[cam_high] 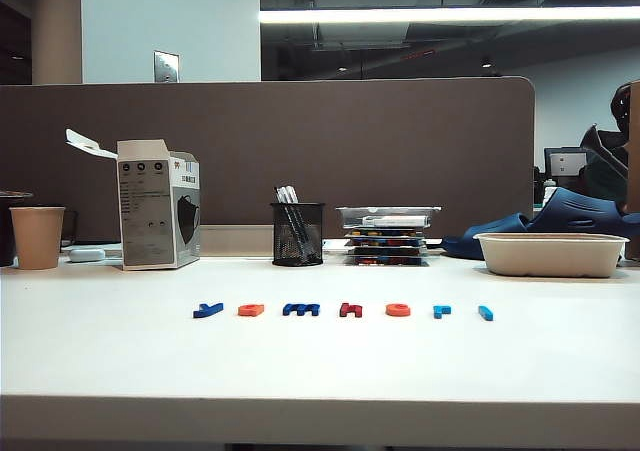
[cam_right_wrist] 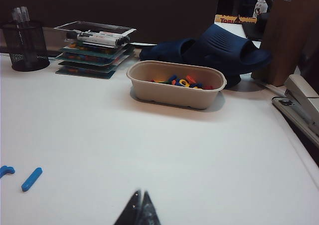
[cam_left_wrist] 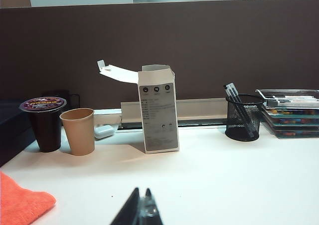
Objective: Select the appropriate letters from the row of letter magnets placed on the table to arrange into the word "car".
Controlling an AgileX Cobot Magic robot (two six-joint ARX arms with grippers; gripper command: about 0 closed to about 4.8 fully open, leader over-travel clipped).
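Observation:
The row of letter magnets lies across the middle of the white table (cam_high: 120,361) in the exterior view. From the left it reads: dark-blue "y" (cam_high: 208,310), orange "a" (cam_high: 251,310), dark-blue "m" (cam_high: 300,310), dark-red "h" (cam_high: 350,310), orange-red "c" (cam_high: 398,310), light-blue "r" (cam_high: 442,311) and a light-blue bar (cam_high: 486,313). Neither arm shows in that view. My left gripper (cam_left_wrist: 141,191) hangs shut and empty over bare table, with no letters in its view. My right gripper (cam_right_wrist: 141,192) is shut and empty too; the light-blue bar (cam_right_wrist: 31,179) and part of the "r" (cam_right_wrist: 6,170) lie well off to its side.
At the back stand a paper cup (cam_high: 38,237), an open white box (cam_high: 158,216), a mesh pen holder (cam_high: 297,233), stacked clear trays (cam_high: 387,235) and a beige bowl (cam_right_wrist: 149,93) with several spare letters. An orange cloth (cam_left_wrist: 22,202), a dark lidded cup (cam_left_wrist: 45,124) and a stapler (cam_right_wrist: 299,100) sit at the sides.

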